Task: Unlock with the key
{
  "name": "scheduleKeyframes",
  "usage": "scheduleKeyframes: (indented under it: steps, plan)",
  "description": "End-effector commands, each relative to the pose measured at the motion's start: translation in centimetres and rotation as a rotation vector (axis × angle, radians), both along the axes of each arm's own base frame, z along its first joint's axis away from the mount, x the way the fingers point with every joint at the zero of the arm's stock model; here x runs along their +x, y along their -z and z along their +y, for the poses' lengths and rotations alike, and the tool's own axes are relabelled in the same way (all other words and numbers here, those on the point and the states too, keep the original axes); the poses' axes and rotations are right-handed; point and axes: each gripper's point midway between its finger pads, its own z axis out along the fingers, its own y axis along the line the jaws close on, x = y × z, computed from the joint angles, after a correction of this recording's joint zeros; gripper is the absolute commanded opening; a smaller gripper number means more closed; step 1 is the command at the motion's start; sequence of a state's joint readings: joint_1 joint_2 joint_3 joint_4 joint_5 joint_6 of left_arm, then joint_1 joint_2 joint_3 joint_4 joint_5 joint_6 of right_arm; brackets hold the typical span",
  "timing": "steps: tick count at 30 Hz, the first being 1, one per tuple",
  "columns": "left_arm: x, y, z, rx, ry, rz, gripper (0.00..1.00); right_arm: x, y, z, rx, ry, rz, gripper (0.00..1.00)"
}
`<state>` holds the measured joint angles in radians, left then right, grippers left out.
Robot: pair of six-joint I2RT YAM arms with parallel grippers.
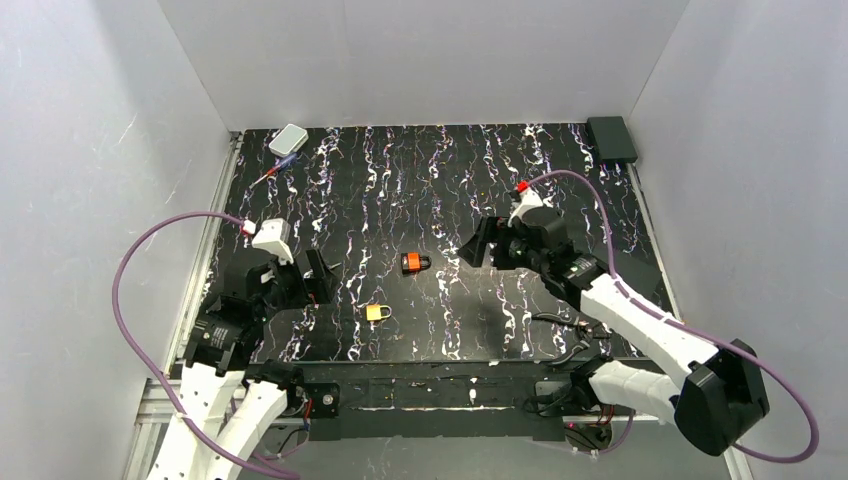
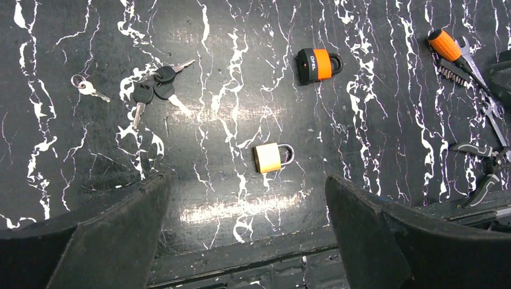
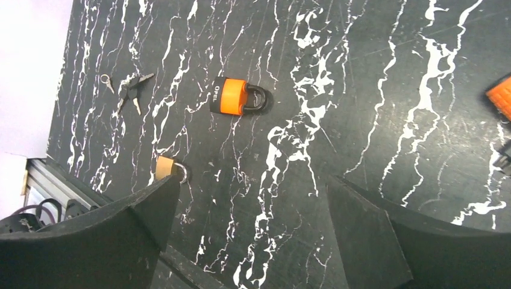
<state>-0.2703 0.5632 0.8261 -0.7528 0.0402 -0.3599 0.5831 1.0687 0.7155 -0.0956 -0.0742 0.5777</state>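
Note:
The orange padlock (image 1: 415, 262) lies mid-table, shackle shut; it also shows in the left wrist view (image 2: 316, 64) and the right wrist view (image 3: 234, 96). The dark key lies in a small bunch of black-headed keys (image 2: 153, 90) on the table left of the padlock, also in the right wrist view (image 3: 131, 85); I cannot make it out in the top view. My left gripper (image 1: 305, 282) (image 2: 247, 179) is open and empty above the near-left table. My right gripper (image 1: 490, 246) (image 3: 253, 180) is open and empty, right of the orange padlock.
A small yellow padlock (image 1: 377, 312) (image 2: 268, 158) (image 3: 164, 167) lies nearer the front. A small silver key (image 2: 87, 88) lies left of the bunch. An orange-handled screwdriver (image 2: 446, 45) and pliers (image 2: 482, 174) lie at the right. A grey box (image 1: 288, 138) and a black box (image 1: 612, 138) sit at the back.

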Motion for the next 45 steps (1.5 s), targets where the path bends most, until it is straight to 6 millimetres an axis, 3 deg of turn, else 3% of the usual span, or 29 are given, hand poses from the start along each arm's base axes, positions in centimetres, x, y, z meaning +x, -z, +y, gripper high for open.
scheduleKeyframes:
  steps: [1,9,15,21,27,31,35,41,45]
  plan:
    - [-0.1,0.5,1.1,0.042,-0.054,0.019,0.99,0.9,-2.3,1.4,-0.025,0.063,-0.062,1.0]
    - [-0.4,-0.1,2.7,0.066,-0.135,-0.021,0.99,-0.7,-1.6,6.0,-0.168,0.012,-0.089,1.0]
    - [-1.0,-1.3,4.8,0.076,-0.246,-0.099,0.99,-1.5,-0.7,11.1,-0.271,-0.071,-0.071,1.0]
    - [-1.8,-2.3,6.9,0.072,-0.357,-0.171,0.99,-1.6,0.9,16.1,-0.291,0.032,0.109,1.0]
    - [-2.3,-2.8,8.2,0.072,-0.429,-0.214,1.0,-1.8,1.1,23.2,-0.112,0.153,0.204,1.0]
    - [-2.6,-2.8,8.9,0.082,-0.471,-0.208,0.96,-1.6,2.7,26.8,0.034,0.217,0.329,1.0]
    - [-2.7,-2.8,9.1,0.085,-0.488,-0.206,0.96,-1.1,3.3,30.2,0.217,0.217,0.367,0.88]
    - [-3.1,-2.9,9.6,0.088,-0.515,-0.208,0.96,0.0,4.7,33.8,0.258,0.216,0.402,0.86]
    - [-3.1,-2.8,9.8,0.094,-0.528,-0.201,0.96,0.5,5.8,35.0,0.285,0.237,0.417,0.77]
